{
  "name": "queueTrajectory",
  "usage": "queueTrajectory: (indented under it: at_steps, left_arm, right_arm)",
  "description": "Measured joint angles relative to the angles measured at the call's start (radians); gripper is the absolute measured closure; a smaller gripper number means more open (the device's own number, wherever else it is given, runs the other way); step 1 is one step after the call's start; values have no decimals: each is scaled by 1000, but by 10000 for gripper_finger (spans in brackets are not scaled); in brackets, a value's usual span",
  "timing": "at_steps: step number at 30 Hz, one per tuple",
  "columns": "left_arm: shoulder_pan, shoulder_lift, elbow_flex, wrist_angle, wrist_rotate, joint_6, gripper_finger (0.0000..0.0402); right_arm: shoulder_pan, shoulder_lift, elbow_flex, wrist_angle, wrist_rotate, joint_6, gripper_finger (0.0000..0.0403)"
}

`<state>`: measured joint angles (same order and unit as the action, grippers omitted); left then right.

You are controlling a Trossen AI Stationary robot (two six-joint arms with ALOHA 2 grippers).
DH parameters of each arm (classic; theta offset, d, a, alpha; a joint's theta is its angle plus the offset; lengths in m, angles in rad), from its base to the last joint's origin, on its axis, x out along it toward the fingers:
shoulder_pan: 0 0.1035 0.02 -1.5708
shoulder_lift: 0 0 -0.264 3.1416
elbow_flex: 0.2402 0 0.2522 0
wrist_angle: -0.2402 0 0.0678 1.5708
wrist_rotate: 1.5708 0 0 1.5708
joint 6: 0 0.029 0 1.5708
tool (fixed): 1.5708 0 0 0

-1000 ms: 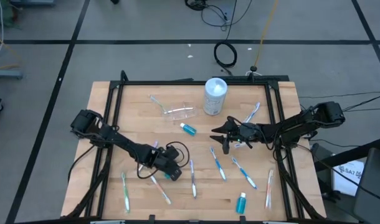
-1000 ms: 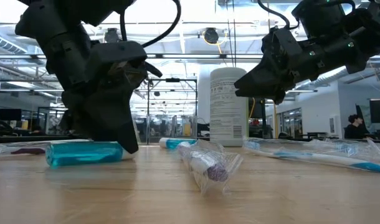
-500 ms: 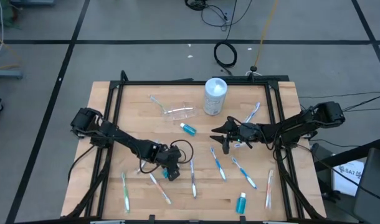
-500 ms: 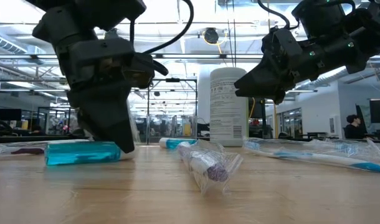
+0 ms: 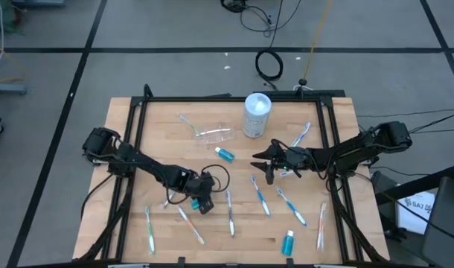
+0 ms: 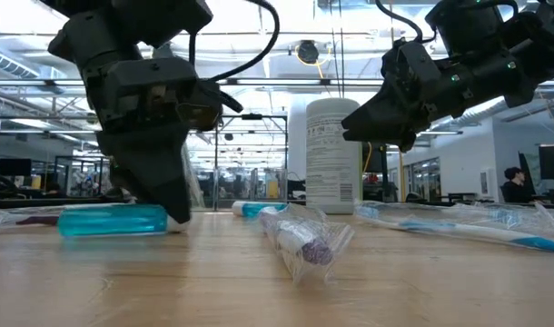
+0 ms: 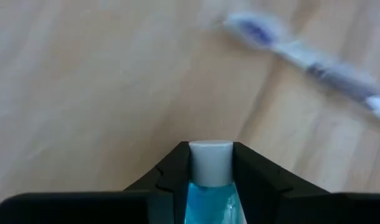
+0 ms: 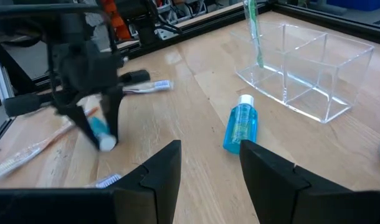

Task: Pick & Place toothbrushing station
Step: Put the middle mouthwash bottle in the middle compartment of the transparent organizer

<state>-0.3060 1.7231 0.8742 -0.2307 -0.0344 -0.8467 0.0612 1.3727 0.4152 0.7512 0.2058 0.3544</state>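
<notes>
My left gripper (image 5: 202, 203) is shut on a small blue toothpaste tube (image 6: 112, 221) with a white cap, at the table's near left of centre. My right gripper (image 5: 269, 170) hangs open above the table's right half with nothing between its fingers (image 8: 209, 167). A clear compartment holder (image 8: 305, 68) lies at the far centre with a green toothbrush (image 8: 253, 28) in it. A second blue tube (image 8: 241, 127) lies on its side near it. Several wrapped toothbrushes (image 5: 260, 195) lie flat across the near half. My left gripper pinches the tube's cap end (image 7: 210, 163) between its two fingers. They slant down from the table's left. The blue body (image 7: 209, 202) runs back under the gripper toward the arm. The tube sits almost level, low over the wood; whether it is clear of the wood, I cannot tell.
A tall white lidded container (image 5: 257, 114) stands at the far centre. A third tube (image 5: 288, 242) lies near the front edge. A wrapped purple-bristled brush (image 6: 300, 241) lies close to the low camera. Black frame rails (image 5: 130, 160) run along both table sides.
My left gripper has rolled about its own line and risen slightly over the tube. The tube has shifted a little toward the table's left with it and now sits a touch higher above the wood.
</notes>
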Motion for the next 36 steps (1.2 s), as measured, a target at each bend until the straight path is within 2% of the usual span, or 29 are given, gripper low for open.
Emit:
queueTrajectory:
  at_steps: [3, 8, 11, 14, 17, 19, 21, 25, 36]
  left_arm:
    - [6, -69, -2, -18, -66, 3, 294]
    - [18, -174, 0, -74, -246, 14, 301]
    - [28, -239, 1, -55, -425, 26, 299]
    - [44, -276, 2, -9, -654, 77, 293]
    - [70, -291, 3, 109, -850, 182, 291]
    - [98, -289, 4, 205, -933, 277, 290]
    - [138, -270, 4, 317, -958, 356, 290]
    - [228, -204, 4, 493, -937, 468, 289]
    - [380, 28, 5, 731, -944, 515, 289]
  right_arm:
    - [0, 0, 0, 0, -1, 0, 248]
    - [0, 0, 0, -2, -1, 0, 248]
    - [0, 0, 0, -1, -1, 0, 248]
    - [0, 0, 0, 0, -1, 0, 248]
    - [0, 0, 0, 0, 0, 0, 248]
    - [0, 0, 0, 0, 0, 0, 248]
    - [0, 0, 0, 0, 0, 0, 248]
    - [0, 0, 0, 0, 0, 1, 248]
    - [0, 0, 0, 0, 2, 0, 248]
